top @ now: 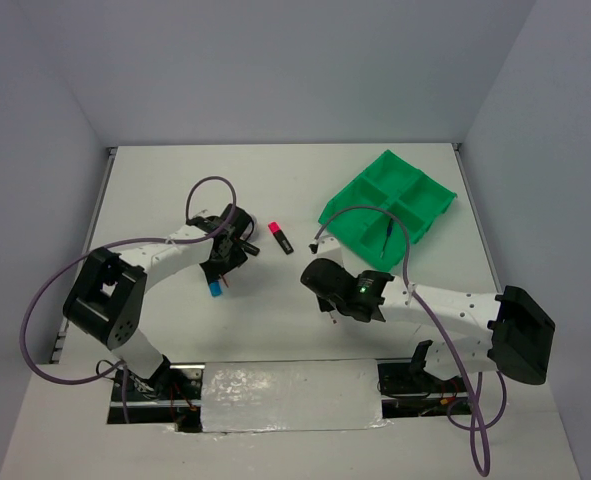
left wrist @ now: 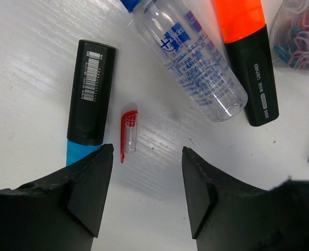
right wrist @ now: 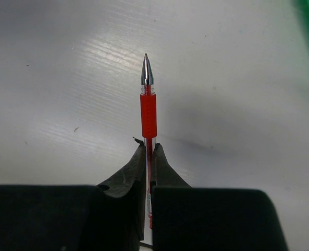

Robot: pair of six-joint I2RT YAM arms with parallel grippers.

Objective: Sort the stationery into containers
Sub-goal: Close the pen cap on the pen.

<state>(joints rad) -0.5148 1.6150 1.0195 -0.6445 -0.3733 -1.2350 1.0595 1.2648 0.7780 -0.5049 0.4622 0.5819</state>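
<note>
Nearest me, the right pincer is clamped on a red pen, low on the barrel, with the rubber grip and metal tip sticking out past the fingers toward 12 o'clock. The pen is light, stiff and thin. I judge a hold closer to the rubber grip would slip less than one on the slick clear barrel.

Further out, the left pincer hangs spread wide over the white surface, gripping nothing. A small red-clipped cap lies between its fingers. It is tiny, light and smooth, and likely to skid unless pinched squarely across its width.

At 11 o'clock of the cap lies a blue highlighter with a barcode label whose digits are too small to read. It is stubby and rigid, so I would take it across the black body. At 1 o'clock is a clear tube, round and probably prone to rolling, with blue print I cannot read. Beyond it an orange highlighter reads "deli". A clear round tub of coloured bits sits at 2 o'clock.

In the top view a pink highlighter lies alone between the arms. Farthest off, at 1 o'clock of the right pincer, the green tray holds one thin dark pen in its nearest compartment.
</note>
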